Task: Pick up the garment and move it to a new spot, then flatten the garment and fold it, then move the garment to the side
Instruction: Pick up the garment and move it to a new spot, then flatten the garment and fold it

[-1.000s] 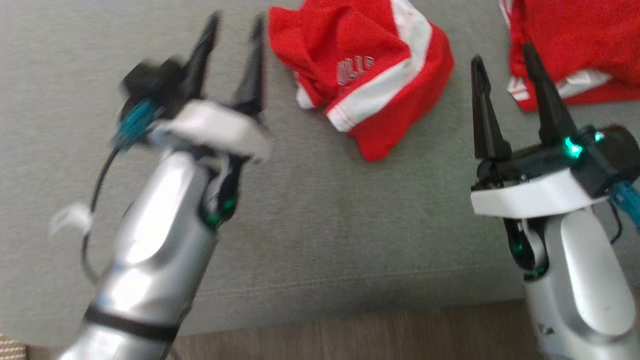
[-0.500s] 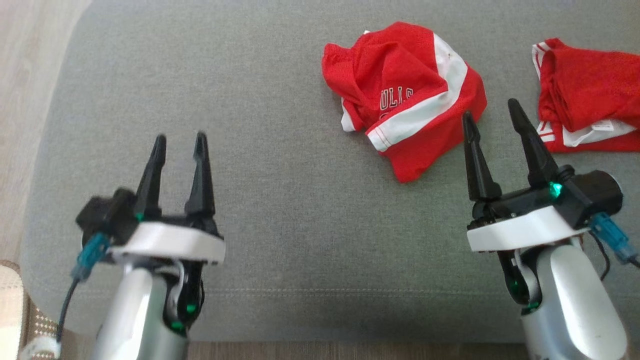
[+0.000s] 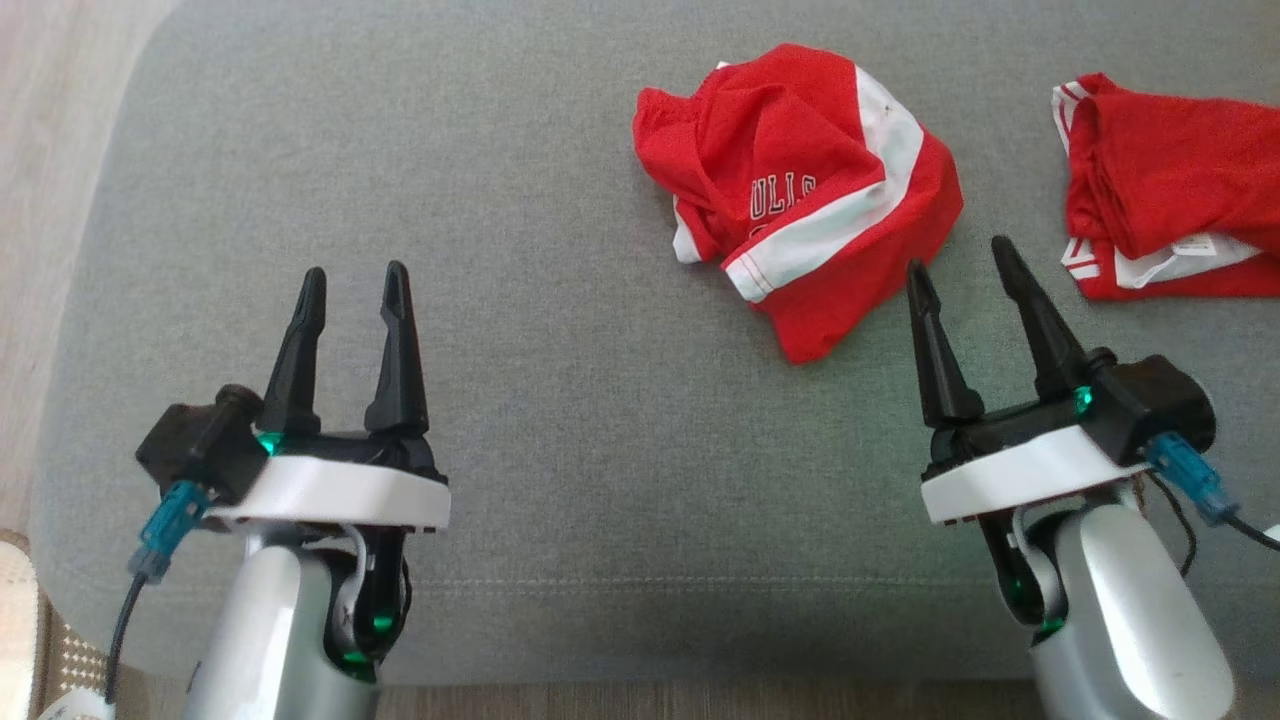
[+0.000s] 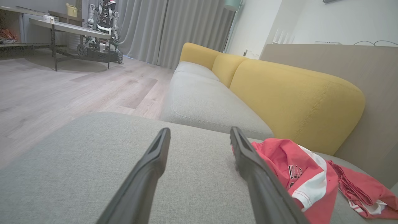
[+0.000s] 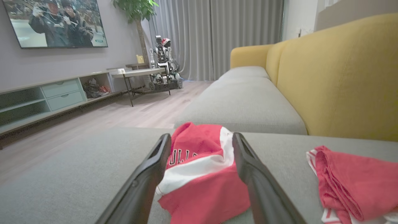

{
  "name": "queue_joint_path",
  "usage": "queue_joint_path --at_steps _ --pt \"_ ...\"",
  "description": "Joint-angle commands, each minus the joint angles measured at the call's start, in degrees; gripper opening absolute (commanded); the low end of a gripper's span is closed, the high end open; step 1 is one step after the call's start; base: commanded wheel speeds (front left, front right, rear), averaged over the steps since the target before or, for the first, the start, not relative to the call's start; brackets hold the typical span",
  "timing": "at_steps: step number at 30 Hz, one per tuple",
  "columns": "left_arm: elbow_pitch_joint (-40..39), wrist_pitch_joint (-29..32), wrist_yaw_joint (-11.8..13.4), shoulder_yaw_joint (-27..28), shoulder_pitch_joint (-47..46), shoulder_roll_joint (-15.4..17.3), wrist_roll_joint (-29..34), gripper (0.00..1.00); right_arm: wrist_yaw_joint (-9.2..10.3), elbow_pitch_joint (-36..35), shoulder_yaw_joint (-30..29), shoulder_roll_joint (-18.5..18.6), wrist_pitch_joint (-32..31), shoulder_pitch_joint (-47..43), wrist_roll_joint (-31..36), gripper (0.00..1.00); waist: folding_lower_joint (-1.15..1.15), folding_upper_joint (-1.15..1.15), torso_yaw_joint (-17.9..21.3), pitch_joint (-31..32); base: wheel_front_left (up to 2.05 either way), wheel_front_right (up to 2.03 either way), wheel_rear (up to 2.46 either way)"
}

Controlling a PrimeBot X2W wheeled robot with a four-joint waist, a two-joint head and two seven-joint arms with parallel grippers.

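Two tools released, empty: left gripper (image 3: 355, 270), right gripper (image 3: 957, 254). Crumpled garment (image 3: 800, 200) sits near cushion's (image 3: 550, 450) far edge, right of centre. Step: first pickup, not begun. Next, likely: right gripper advances, pinches cloth.

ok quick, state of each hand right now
left hand: open, holding nothing
right hand: open, holding nothing
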State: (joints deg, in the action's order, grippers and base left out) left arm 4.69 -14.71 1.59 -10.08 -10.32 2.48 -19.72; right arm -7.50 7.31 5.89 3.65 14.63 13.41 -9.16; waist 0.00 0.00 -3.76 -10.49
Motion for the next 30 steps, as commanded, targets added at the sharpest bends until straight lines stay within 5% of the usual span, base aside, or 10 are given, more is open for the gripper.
queue_joint_path --at_steps 1,25,26,27,30 --pt "-2.4 -0.3 0.5 1.6 -2.1 0.4 0.3 1.0 0.01 -0.3 1.2 -0.7 0.4 2.0 -0.3 1.0 0.0 0.0 0.1 -0.7 0.0 0.0 0.0" --pt "-1.7 -0.3 1.4 -2.1 -5.0 0.4 -1.8 1.0 0.01 27.8 -7.4 -0.8 -1.6 21.8 -8.5 1.0 0.0 0.0 -5.3 -6.9 0.0 0.0 0.0" --pt "-1.7 -0.3 1.4 -2.2 -5.0 0.4 -1.9 1.0 0.01 28.6 -7.3 -0.8 -1.6 22.3 -8.6 0.91 0.0 0.0 -5.5 -6.9 0.0 0.0 0.0" --pt "-1.7 -0.3 1.5 -2.3 -5.0 0.4 -1.9 1.0 0.01 29.2 -7.4 -0.8 -1.4 22.7 -8.6 0.0 0.0 0.0 -5.6 -7.0 0.0 0.0 0.0" --pt "-1.6 -0.3 1.6 -2.5 -5.1 0.4 -2.0 1.0 0.01 30.6 -7.8 -0.8 -0.9 23.6 -8.4 0.0 0.0 0.0 -5.8 -6.9 0.0 0.0 0.0"
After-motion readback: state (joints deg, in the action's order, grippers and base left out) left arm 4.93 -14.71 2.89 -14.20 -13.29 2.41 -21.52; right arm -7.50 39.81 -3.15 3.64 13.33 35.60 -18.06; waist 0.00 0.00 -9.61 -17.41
